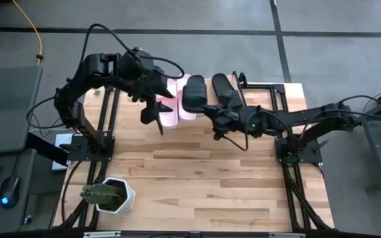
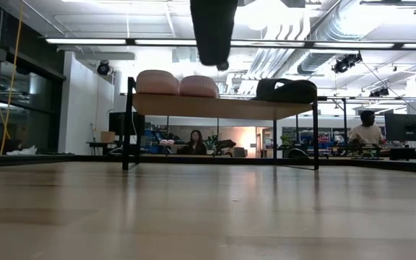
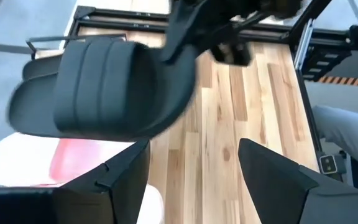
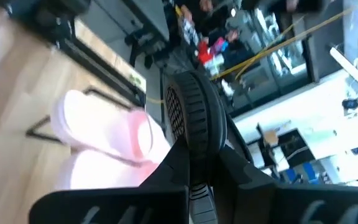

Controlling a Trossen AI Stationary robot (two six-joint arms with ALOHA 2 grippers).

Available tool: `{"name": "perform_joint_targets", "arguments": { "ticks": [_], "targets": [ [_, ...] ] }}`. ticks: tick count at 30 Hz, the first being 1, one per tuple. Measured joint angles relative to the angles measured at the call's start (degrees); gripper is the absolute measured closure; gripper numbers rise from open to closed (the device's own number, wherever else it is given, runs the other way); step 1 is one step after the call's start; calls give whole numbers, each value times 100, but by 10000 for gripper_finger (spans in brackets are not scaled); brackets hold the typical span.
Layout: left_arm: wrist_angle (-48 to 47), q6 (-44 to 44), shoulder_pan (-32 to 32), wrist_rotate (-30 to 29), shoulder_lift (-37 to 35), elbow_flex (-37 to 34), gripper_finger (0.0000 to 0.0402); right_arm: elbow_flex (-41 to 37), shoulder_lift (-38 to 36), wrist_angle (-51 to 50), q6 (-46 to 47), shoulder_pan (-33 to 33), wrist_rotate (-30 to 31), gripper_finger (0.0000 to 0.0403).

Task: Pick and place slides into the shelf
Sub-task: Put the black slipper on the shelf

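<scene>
**Status: Last Black Slide Held at the Shelf**

**Right gripper.** The right gripper (image 1: 211, 112) is clamped on the toe edge of a black slide (image 1: 194, 93), as the right wrist view shows: both fingers pinch the ribbed sole (image 4: 191, 124) between them. The slide is held at the far edge of the desk (image 1: 210, 178), between the pink pair and the other black slide; whether its full sole rests on the shelf (image 2: 222, 106) cannot be determined.

**Left gripper.** The left gripper (image 1: 156, 112) stands with its fingers (image 3: 114, 177) apart, holding nothing, just in front of the pink slides (image 1: 174, 106).

**Task progress.**
- Two pink slides sit side by side on the left part of the shelf, confirmed in the low view (image 2: 177, 84).
- One black slide (image 1: 225, 87) lies on the right part of the shelf.
- The fourth slide is in the right gripper. Judged remaining: seat it and release.

**Other items.** A potted cactus (image 1: 108, 196) stands at the near left corner of the desk, well apart from the work.

**Markings.** No brand, label or legible writing is visible on the slides, shelf or arms.
</scene>
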Motion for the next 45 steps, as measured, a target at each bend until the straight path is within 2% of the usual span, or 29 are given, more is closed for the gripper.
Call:
{"name": "perform_joint_targets", "arguments": {
  "ticks": [8, 12, 16, 35, 45],
  "targets": [
    [-194, 5, 2, 12, -1, 118, 169, -3, 1, -533, 316, -817, -484, 397],
    [-296, 20, 2, 12, -1, 114, 169, -7, 4, -785, 570, -1213, -1018, 397],
    [-294, 20, 2, 12, -1, 114, 169, -9, 9, -1078, 666, -1472, -1121, 397],
    [-318, 171, 2, 12, -3, 114, 169, -9, 9, -2181, 1259, -1672, -2243, 398],
    [-327, 168, 2, 12, -3, 114, 169, -9, 9, -2840, 1556, -1668, -2613, 398]
  ]
}}
